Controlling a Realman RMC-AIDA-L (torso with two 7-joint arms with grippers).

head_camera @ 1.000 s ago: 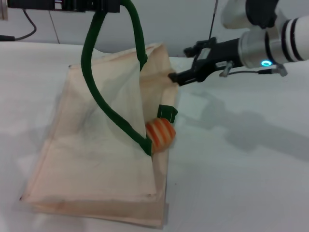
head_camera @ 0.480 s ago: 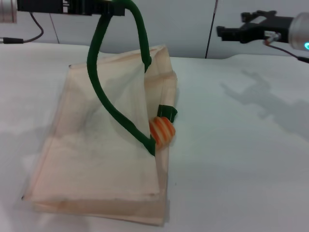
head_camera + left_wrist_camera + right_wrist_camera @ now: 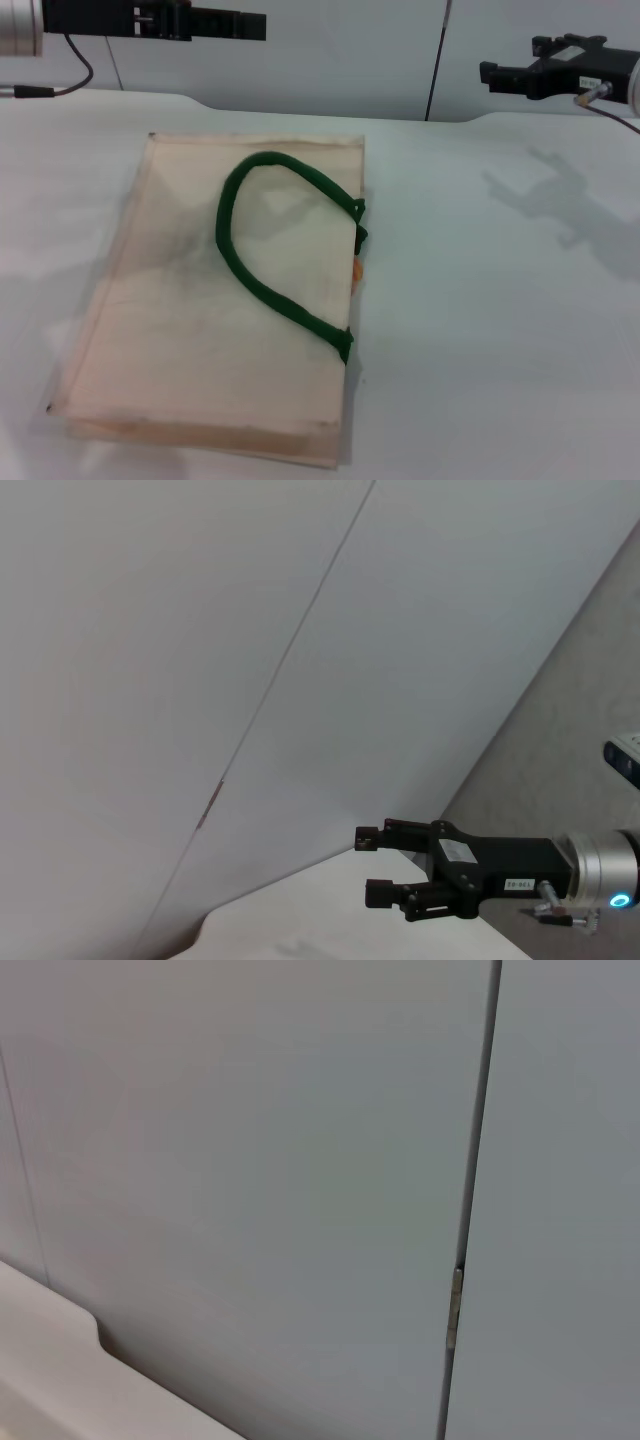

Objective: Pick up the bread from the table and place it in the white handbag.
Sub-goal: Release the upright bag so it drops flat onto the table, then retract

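Observation:
The white handbag point(image 3: 200, 330) lies flat on the table point(image 3: 500, 340), with its dark green handle point(image 3: 240, 255) fallen across the top. Only a sliver of the orange bread point(image 3: 356, 268) shows at the bag's right edge, by the handle's ends; the fabric hides the rest. My left gripper point(image 3: 255, 24) is high above the bag's far edge, open and empty. My right gripper point(image 3: 510, 58) is high at the far right, open and empty. It also shows in the left wrist view point(image 3: 365, 863) with its jaws apart.
A grey wall point(image 3: 350, 50) with a vertical seam stands behind the table's far edge. A dark cable point(image 3: 70, 60) hangs from the left arm. Bare tabletop lies to the right of the bag.
The left gripper has let go of the green handle, and the bag has dropped flat over the bread. The right gripper has pulled up and back to the far right.

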